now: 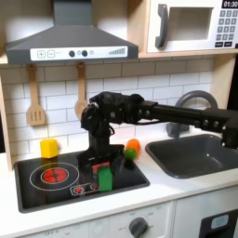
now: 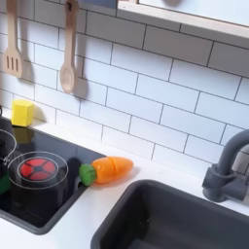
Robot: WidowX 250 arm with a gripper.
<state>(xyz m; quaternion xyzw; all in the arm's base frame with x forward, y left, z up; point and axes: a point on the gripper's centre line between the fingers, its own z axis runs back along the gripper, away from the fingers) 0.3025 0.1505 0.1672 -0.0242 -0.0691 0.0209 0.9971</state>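
Toy kitchen, counted by kind
One carrot [image 2: 109, 169], one yellow block [image 2: 21, 112], one green block [image 1: 104, 177], two wooden utensils on the wall, a spatula [image 2: 12, 47] and a spoon [image 2: 68, 60], one stove [image 1: 56, 191] with two burners, one sink [image 2: 185, 219], one tap [image 2: 230, 167], one microwave [image 1: 191, 25], one hood [image 1: 70, 42]

A toy play kitchen, set up as a robot test scene. White brick-pattern wall tiles [image 2: 146, 92] back the counter, with a range hood [image 1: 70, 42] and a microwave [image 1: 191, 23] above. A black stovetop [image 1: 65, 177] with a red burner [image 2: 37, 168] sits beside a dark sink [image 1: 191, 153] with a grey faucet [image 2: 229, 170]. Wooden utensils [image 2: 68, 58] hang on the wall.
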